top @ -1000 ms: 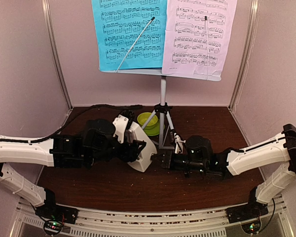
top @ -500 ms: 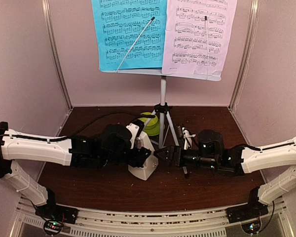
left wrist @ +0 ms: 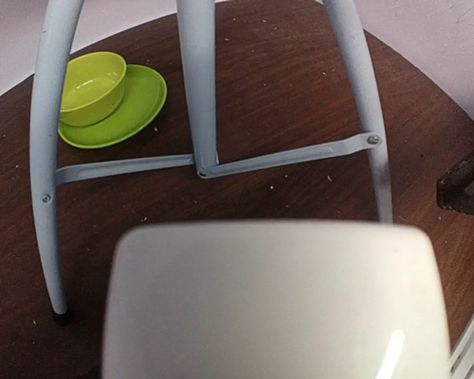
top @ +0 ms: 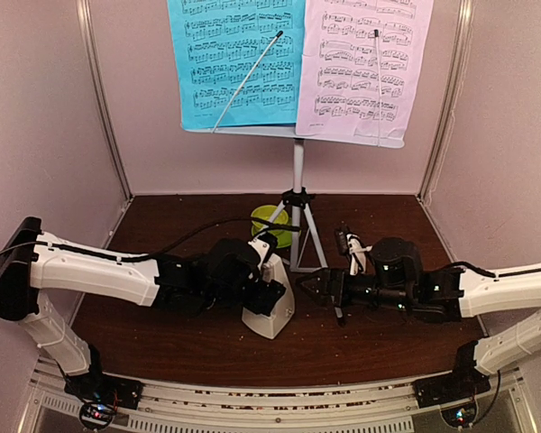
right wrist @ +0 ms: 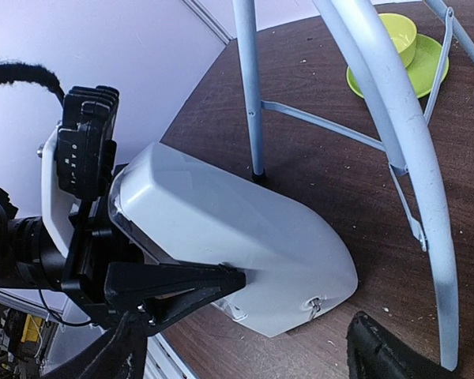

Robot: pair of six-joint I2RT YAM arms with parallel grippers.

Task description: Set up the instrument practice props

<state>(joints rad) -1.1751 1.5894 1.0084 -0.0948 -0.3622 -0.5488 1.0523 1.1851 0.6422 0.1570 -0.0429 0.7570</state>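
Note:
The pale music stand [top: 343, 133] on its silver tripod [top: 298, 194] carries the blue music sheet [top: 239, 63] and the pink music sheet [top: 365, 63] at the back. In front of the tripod, the cream metronome [top: 275, 308] leans on the table with my left gripper [top: 257, 289] shut on its upper part. From the right wrist, one black left finger [right wrist: 182, 280] presses along the metronome [right wrist: 245, 229]. In the left wrist view the metronome [left wrist: 268, 300] hides the fingers. My right gripper [top: 314, 284] stands open just right of the metronome, holding nothing [right wrist: 249, 339].
A lime-green bowl [top: 269, 216] on its saucer sits behind the metronome between the tripod legs [left wrist: 197, 87]. The tripod's leg [right wrist: 379, 103] arcs down beyond my right gripper. Pale walls enclose the brown table [top: 180, 338] on three sides.
My right gripper has opened, let go of the metronome and drawn back to the right. The left arm has carried the metronome rightward and nearer, standing it more upright.

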